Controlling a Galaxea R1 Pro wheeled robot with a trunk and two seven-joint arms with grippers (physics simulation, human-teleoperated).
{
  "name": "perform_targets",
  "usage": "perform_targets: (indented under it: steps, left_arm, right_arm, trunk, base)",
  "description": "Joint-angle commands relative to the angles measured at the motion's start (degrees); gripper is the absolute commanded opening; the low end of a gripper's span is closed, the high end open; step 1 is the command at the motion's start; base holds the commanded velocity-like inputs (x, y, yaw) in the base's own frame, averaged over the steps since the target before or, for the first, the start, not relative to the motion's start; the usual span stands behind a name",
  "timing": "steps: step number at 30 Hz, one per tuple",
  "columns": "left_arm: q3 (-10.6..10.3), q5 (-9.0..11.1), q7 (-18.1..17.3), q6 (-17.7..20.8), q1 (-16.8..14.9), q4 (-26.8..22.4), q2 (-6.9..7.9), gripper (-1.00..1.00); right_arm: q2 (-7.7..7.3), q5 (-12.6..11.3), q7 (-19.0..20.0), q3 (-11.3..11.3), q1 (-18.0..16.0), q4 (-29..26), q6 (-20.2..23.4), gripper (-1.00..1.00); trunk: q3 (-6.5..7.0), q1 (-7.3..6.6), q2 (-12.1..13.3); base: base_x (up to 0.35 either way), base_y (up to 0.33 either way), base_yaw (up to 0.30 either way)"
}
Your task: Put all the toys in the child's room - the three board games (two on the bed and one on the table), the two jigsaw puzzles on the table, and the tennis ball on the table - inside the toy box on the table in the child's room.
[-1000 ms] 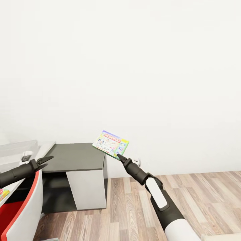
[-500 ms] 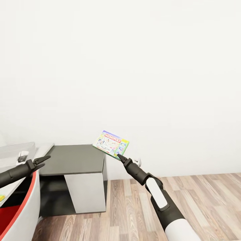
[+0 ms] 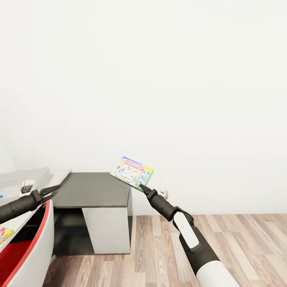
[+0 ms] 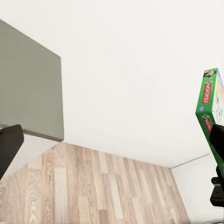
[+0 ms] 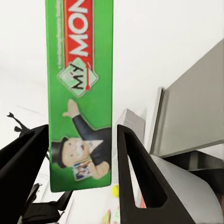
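Observation:
My right gripper [image 3: 142, 186] is shut on a corner of a green Monopoly board game [image 3: 132, 171] and holds it in the air, tilted, over the right edge of a dark grey table [image 3: 93, 189]. In the right wrist view the game's green side [image 5: 81, 93] stands clamped between the two black fingers [image 5: 137, 172]. My left gripper [image 3: 51, 190] hangs open with nothing in it, over the table's left end. From the left wrist view the game [image 4: 210, 100] shows at the edge. A clear box [image 3: 22, 175] stands at the far left, partly cut off.
A red and white curved piece of furniture [image 3: 34, 243] stands at the lower left, close under my left arm. The white wall is right behind the table. Wood floor [image 3: 239, 239] stretches to the right. A small yellow round thing [image 5: 115, 190] shows far off in the right wrist view.
The whole picture has shifted slightly, so the camera moved; the table now sits a bit further right. The right gripper still holds the game and the left stays open.

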Motion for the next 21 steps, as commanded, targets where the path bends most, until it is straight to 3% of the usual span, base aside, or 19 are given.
perform_targets:
  steps: [1,21]
  left_arm:
    - [0.1,0.1,-0.1,0.3,-0.1,0.0,0.0,1.0]
    - [0.0,0.1,-0.1,0.3,-0.1,0.0,0.0,1.0]
  right_arm:
    - [0.01,-0.5,0.0,-0.1,0.0,0.0,0.4,-1.0]
    - [-0.01,-0.5,0.0,-0.1,0.0,0.0,0.4,-1.0]
  trunk:
    - [-0.1,0.03,-0.1]
    - [-0.1,0.03,-0.1]
  base:
    - [0.001,0.0,0.252]
    - [0.0,0.0,0.277]
